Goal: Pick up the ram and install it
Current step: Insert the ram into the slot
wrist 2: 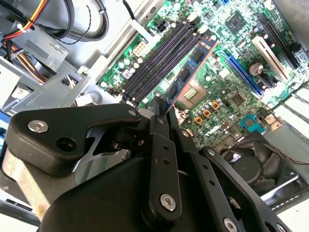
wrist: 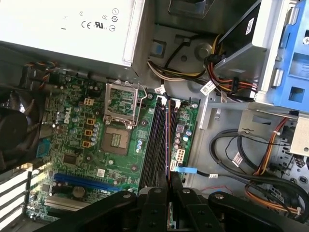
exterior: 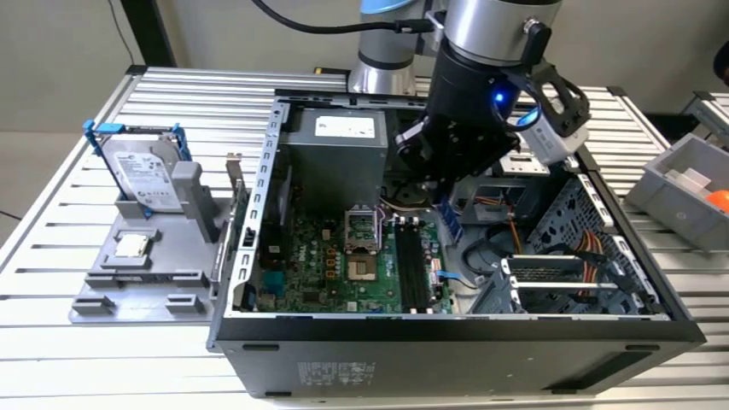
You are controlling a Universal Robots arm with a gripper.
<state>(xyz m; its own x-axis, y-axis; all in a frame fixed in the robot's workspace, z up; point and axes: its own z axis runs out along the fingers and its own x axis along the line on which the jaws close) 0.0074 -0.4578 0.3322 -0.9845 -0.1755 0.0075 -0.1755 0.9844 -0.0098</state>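
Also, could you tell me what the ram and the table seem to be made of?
The ram, held in the gripper: rigid circuit board, matt, carrying black chips, probably plastic-cased. The table: slatted silvery metal, likely aluminium, judging by its dull sheen and grooves.

Open black metal computer case [exterior: 245, 256] stands on slatted aluminium table [exterior: 68, 359]; grey plastic fixture [exterior: 137, 273] beside it, at the exterior view's left; inside, thin blue ram [wrist 2: 193, 67], clamped in black gripper [wrist 2: 161, 108], above black memory slots [wrist 2: 161, 60].

hard drive [exterior: 146, 175]: upright in grey holder [exterior: 125, 282] | open computer case [exterior: 456, 342]: just beside holder | grey bin [exterior: 684, 184]: exterior view's right
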